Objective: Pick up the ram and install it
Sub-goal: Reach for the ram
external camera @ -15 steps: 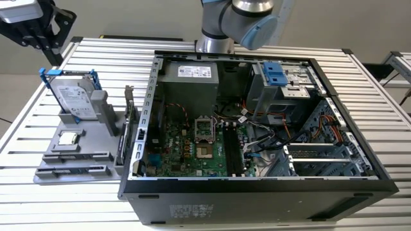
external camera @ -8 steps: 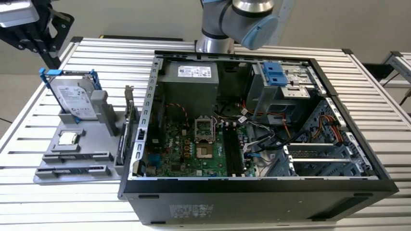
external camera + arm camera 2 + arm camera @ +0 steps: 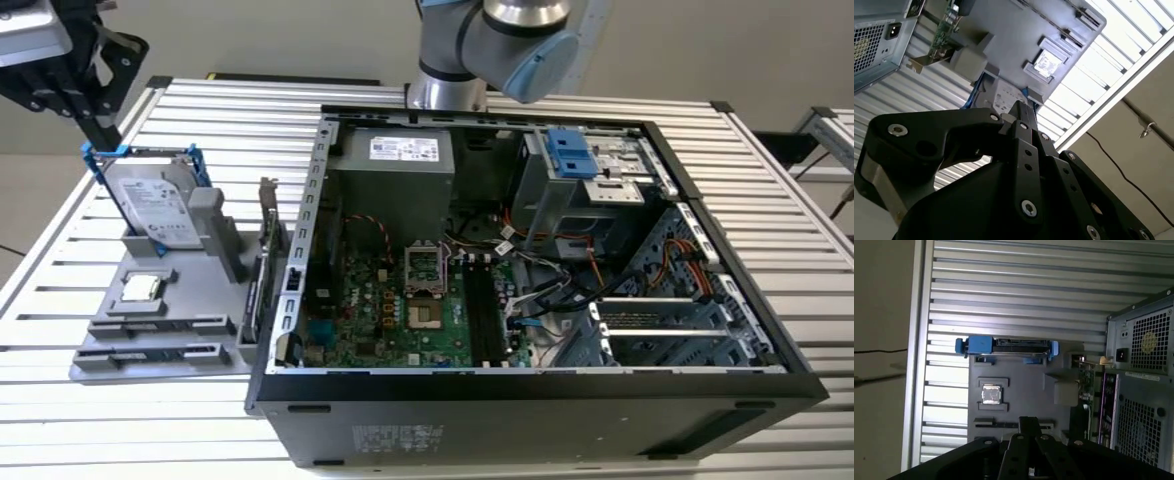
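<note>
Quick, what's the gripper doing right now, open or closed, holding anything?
Gripper: shut, holding nothing that shows, just above the hard drive.

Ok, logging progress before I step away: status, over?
Tool shut, empty, up by the drive. No ram in its holder. Drive stands nearest the tool.
</note>
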Available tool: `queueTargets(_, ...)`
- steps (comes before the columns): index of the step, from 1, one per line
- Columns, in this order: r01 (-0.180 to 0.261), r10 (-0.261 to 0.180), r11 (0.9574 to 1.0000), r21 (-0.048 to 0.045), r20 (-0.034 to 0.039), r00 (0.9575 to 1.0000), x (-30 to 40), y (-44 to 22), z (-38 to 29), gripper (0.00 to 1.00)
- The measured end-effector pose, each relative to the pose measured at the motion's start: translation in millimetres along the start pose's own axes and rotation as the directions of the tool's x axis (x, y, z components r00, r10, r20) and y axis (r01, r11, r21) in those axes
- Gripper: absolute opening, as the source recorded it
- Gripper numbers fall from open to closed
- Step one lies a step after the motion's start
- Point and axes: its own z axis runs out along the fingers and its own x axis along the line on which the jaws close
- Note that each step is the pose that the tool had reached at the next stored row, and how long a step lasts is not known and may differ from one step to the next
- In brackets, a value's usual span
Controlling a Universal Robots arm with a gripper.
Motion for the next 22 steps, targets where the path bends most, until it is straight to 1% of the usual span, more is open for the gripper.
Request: queueTargets(22,0.0,0.0,1.0,-0.0003,-0.0035,1.0,1.7,-33.0,-1.6,0.0)
